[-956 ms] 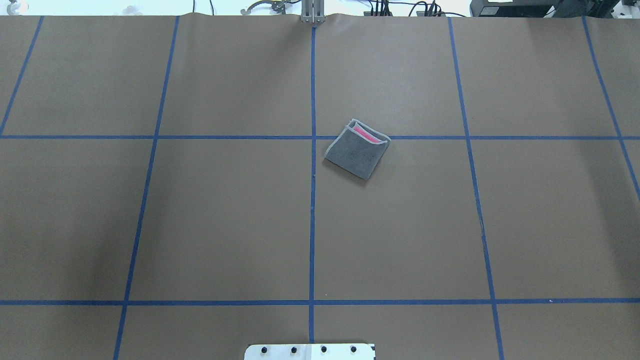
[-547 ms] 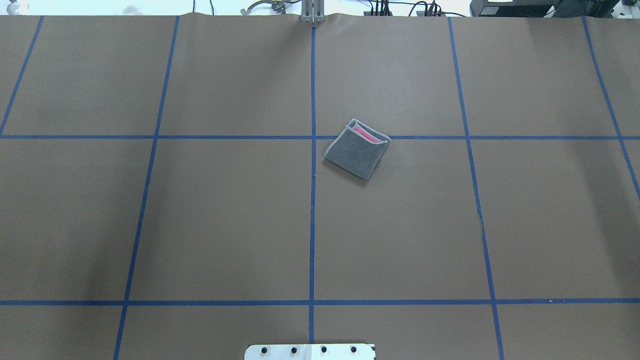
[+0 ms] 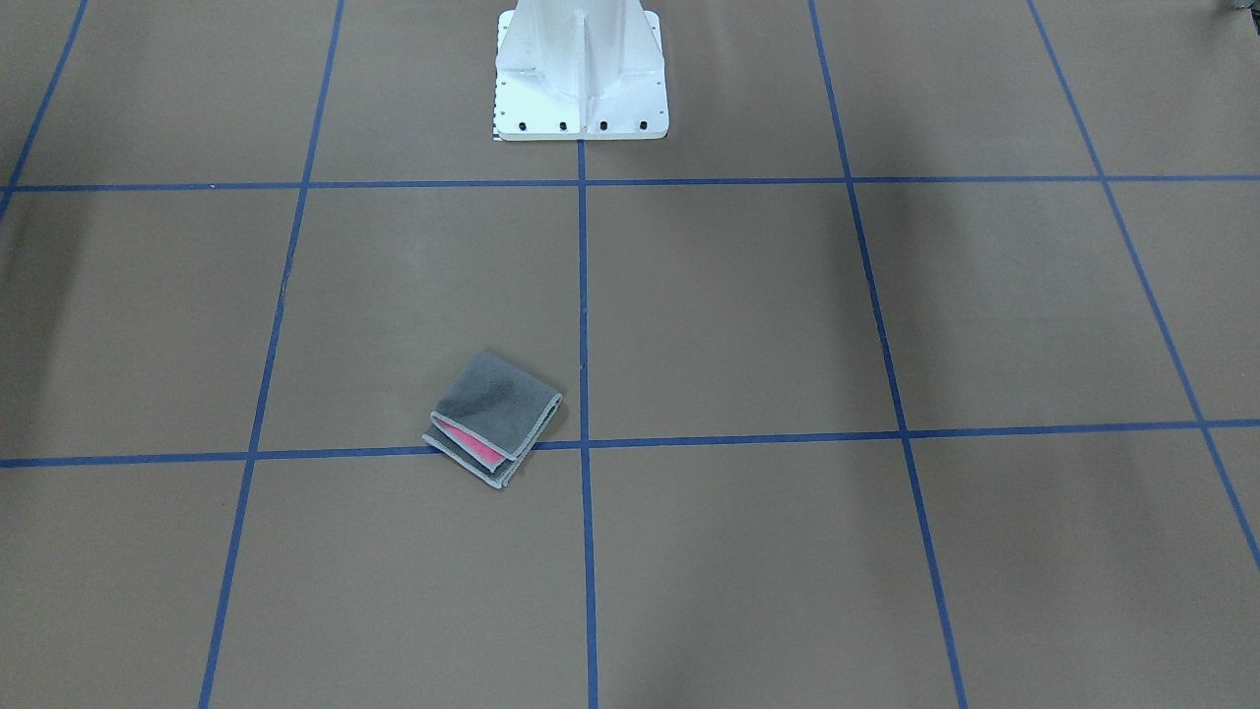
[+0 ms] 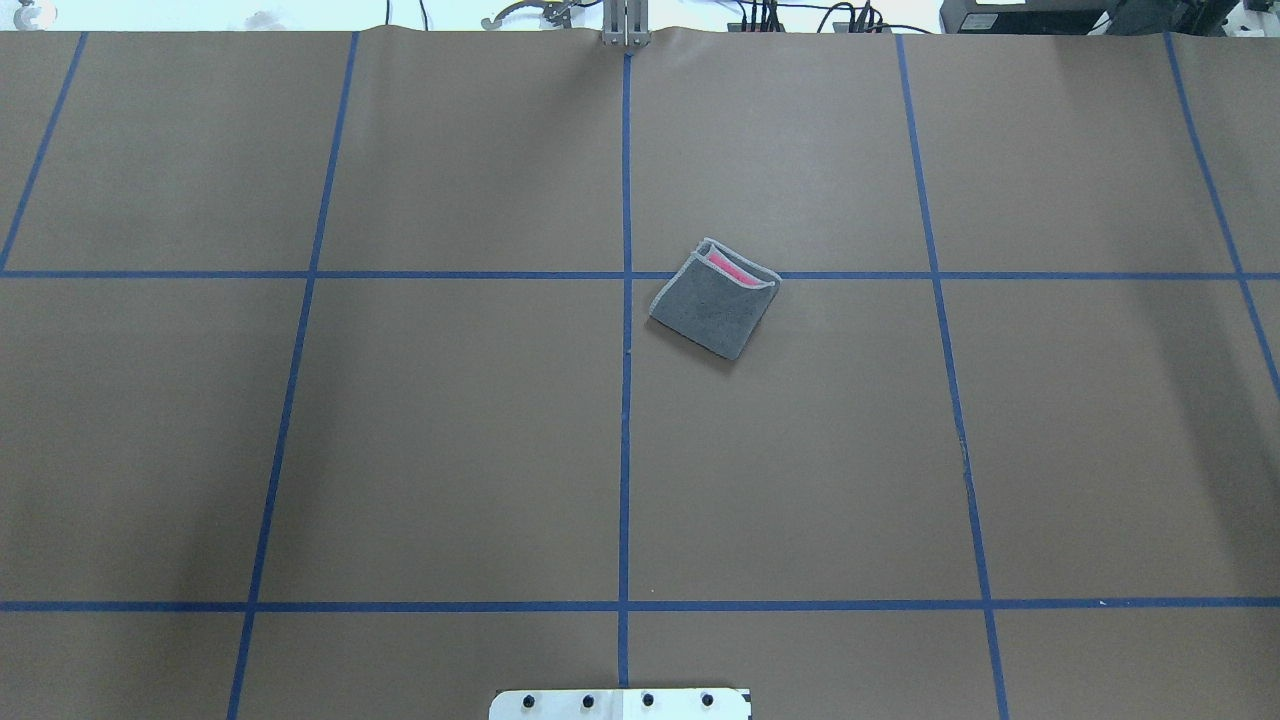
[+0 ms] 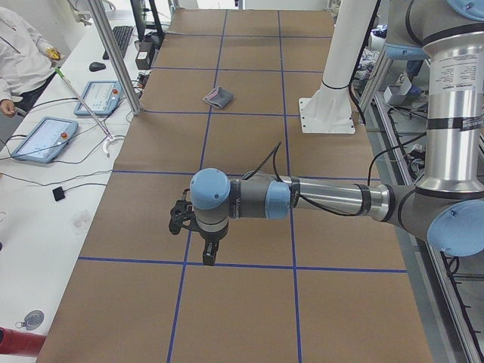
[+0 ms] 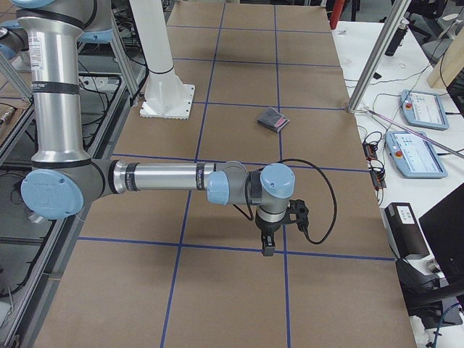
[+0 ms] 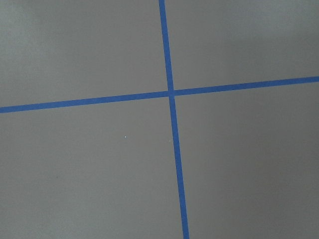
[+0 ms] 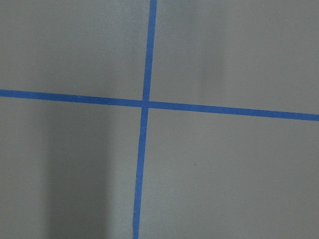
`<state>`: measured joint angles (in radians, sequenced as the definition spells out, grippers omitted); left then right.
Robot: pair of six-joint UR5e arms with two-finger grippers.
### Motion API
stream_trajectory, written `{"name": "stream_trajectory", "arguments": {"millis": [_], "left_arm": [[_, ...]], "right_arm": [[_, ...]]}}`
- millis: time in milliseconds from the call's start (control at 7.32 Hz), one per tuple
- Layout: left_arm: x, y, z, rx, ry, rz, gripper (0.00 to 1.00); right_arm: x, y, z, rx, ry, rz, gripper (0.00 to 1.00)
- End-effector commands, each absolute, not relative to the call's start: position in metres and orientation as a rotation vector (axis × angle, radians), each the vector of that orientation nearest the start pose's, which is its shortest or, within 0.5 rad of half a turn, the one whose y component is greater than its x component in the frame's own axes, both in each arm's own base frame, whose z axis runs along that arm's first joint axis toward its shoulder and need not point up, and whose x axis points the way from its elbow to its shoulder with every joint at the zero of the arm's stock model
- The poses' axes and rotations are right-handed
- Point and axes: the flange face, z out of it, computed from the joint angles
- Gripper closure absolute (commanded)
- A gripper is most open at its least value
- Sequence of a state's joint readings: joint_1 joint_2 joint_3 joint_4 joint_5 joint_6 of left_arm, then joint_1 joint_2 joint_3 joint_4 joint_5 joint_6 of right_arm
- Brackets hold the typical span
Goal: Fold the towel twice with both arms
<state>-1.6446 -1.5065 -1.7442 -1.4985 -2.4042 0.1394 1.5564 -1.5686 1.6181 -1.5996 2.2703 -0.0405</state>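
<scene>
We see brown paper (image 4: 450, 450) covering the table, marked into large squares by blue tape lines (image 4: 625, 450). Each wrist view shows one crossing of those lines.

In the front-facing view a white bolted pedestal (image 3: 581, 69) stands at twelve o'clock, on the middle line.

In the left side view a white side bench (image 5: 45, 219) runs along nine o'clock. On it lie two tablets (image 5: 97, 98) at ten o'clock, with a keyboard (image 5: 121, 36) and a mouse (image 5: 96, 66) toward eleven. An aluminium post (image 5: 113, 57) rises just beside the tablets. A person in white (image 5: 19, 53) is at ten o'clock, at the view's edge.
</scene>
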Motion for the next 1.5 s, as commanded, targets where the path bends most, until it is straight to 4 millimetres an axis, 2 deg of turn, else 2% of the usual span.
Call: {"name": "stream_trajectory", "arguments": {"millis": [0,410,1366], "left_arm": [[-0.094,-0.459,0.601,0.135,0.825,0.081,0.00],[-0.094,-0.459,0.602,0.133,0.817,0.082,0.00],[-0.093,-0.447,0.618,0.100,0.819,0.069,0.00]], "right_arm": [[0.062,-0.492,0.645,0.025,-0.699,-0.060,0.01],[0.062,-0.491,0.646,0.022,-0.701,-0.059,0.00],[0.062,-0.486,0.652,0.011,-0.701,-0.056,0.00]]}}
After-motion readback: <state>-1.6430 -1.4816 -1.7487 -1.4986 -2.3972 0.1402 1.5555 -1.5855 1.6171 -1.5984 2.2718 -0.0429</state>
